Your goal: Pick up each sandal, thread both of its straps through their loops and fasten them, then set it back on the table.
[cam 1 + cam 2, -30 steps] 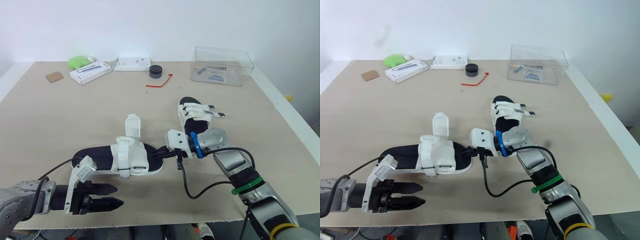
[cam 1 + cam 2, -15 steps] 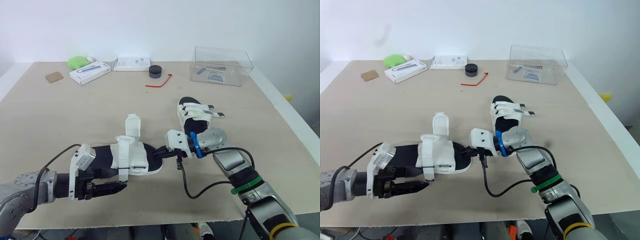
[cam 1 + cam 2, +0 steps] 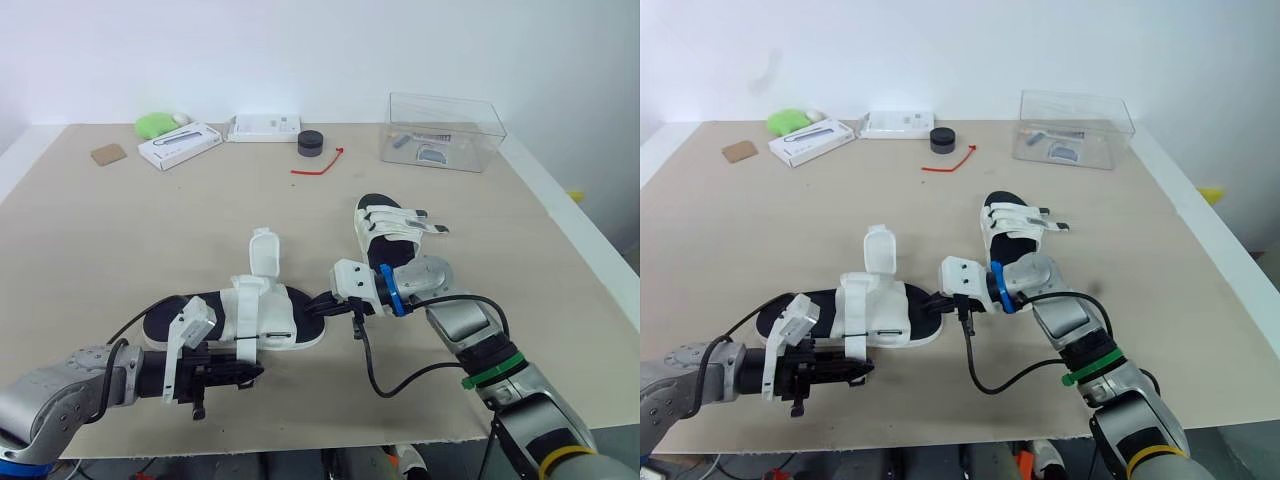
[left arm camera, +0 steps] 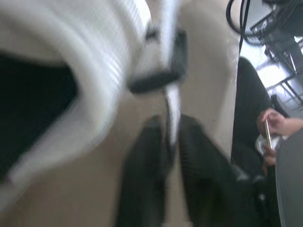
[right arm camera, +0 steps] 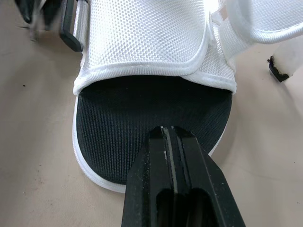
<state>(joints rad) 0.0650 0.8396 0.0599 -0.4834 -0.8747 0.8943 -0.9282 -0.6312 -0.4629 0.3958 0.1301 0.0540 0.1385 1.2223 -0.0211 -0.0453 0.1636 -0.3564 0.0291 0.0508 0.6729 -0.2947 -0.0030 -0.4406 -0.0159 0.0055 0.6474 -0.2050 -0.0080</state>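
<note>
The near white sandal [image 3: 262,318] with a black footbed lies on the table, one strap flap [image 3: 264,250] standing up. My left gripper [image 3: 248,372] is at its near side, shut on a thin white strap end [image 4: 172,101] that hangs below a black loop [image 4: 158,78]. My right gripper [image 3: 320,304] is shut, its fingers [image 5: 173,156] resting on the toe of the footbed [image 5: 142,118]. A second white sandal [image 3: 392,228] lies just behind the right wrist, its straps lying across it.
Along the far edge stand a clear plastic box [image 3: 443,132], a black puck [image 3: 311,142], a red tie [image 3: 320,165], two white boxes [image 3: 180,145] [image 3: 265,127], a green lump [image 3: 155,123] and a brown card [image 3: 109,154]. A person's hand [image 4: 274,124] is off the table.
My left gripper moved forward and right from the table's front edge to the near sandal's side and closed on the strap end. The right arm and both sandals stayed put.
</note>
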